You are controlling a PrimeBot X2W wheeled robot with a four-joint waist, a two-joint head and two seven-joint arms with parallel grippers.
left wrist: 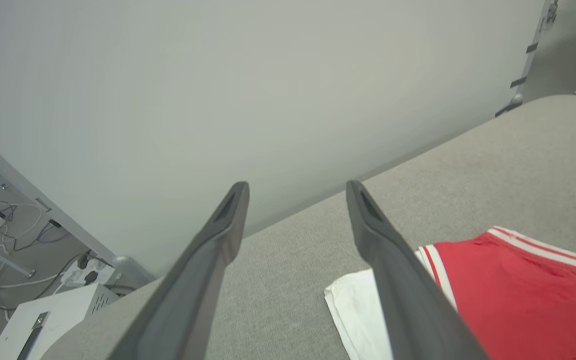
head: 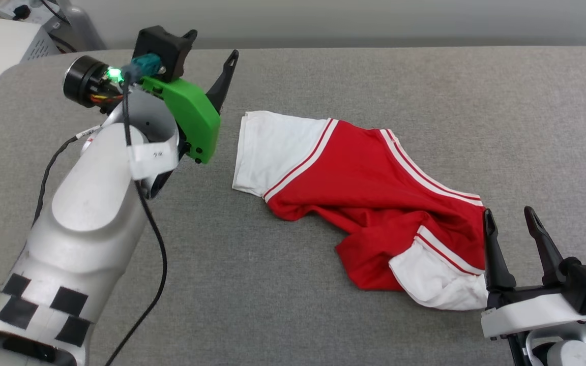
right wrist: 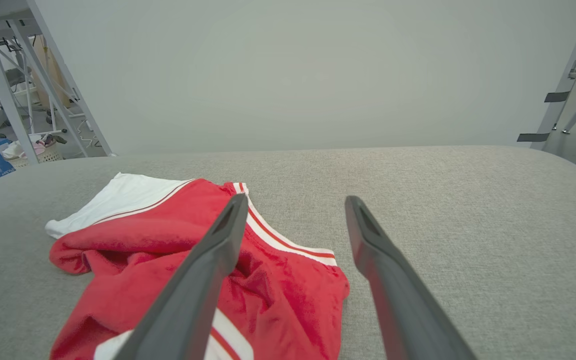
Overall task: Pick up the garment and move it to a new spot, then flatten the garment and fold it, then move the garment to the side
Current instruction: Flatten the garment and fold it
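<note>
A grey padded table (head: 374, 86) is spread across the head view. The garment (head: 369, 178) is found crumpled at its middle, slanting from the far left toward the near right. The red body is bunched and folded over itself, and no print is shown.

The left gripper (left wrist: 295, 195) is held above the table beside the garment's far end, its jaws spread and nothing grasped. The right gripper (head: 508, 218) is set at the garment's near right edge, likewise released and empty. Its inner finger does not touch the cloth.

1 white sleeve (head: 277, 147) is laid fairly flat near the left gripper. The other sleeve (head: 435, 279) is rumpled just beside the right gripper.

The pick-up is judged to be the step in hand. It would be done well if 2 separate holds were taken, 1 at each end, close to the striped trim (head: 300, 161). The cloth would then be lifted taut rather than dragged in a heap.
</note>
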